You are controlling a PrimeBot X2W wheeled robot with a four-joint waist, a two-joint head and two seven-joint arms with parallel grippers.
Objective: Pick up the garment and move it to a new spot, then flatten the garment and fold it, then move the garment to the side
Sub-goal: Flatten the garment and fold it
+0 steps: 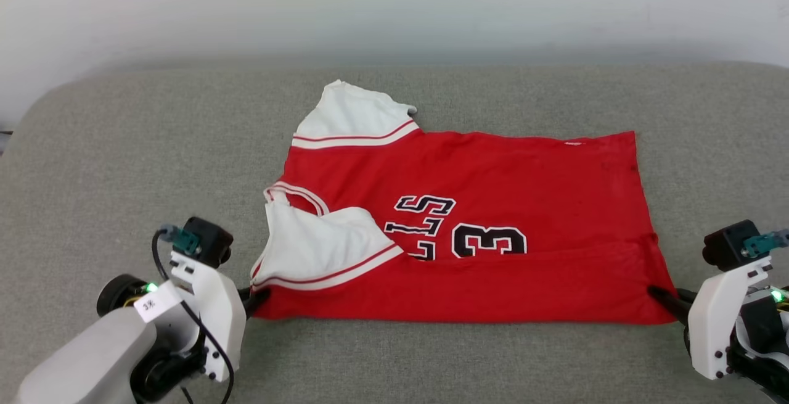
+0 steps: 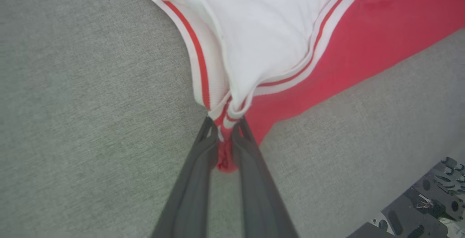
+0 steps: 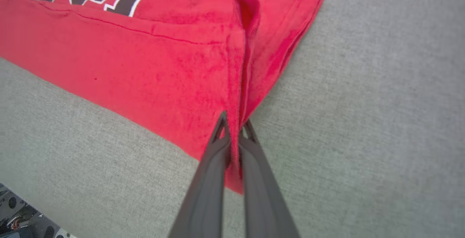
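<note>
On grey fabric surface [image 1: 123, 145]: red white-sleeved jersey shirt [image 1: 524, 188], flat, centre.
Left gripper [image 1: 256, 299], 8 o'clock, clamps its sleeve corner; right gripper [image 1: 658, 294], 4 o'clock, clamps hem corner.

Work surface: grey woven upholstery [image 1: 123, 145], fine weave, matte, far left corner rounded; it spans the head view from side to side. Behind it: plain pale wall [image 1: 394, 3], slightly greyer low down near the upholstery's far edge. Lighting even and diffuse; shadows soft, faint.
</note>
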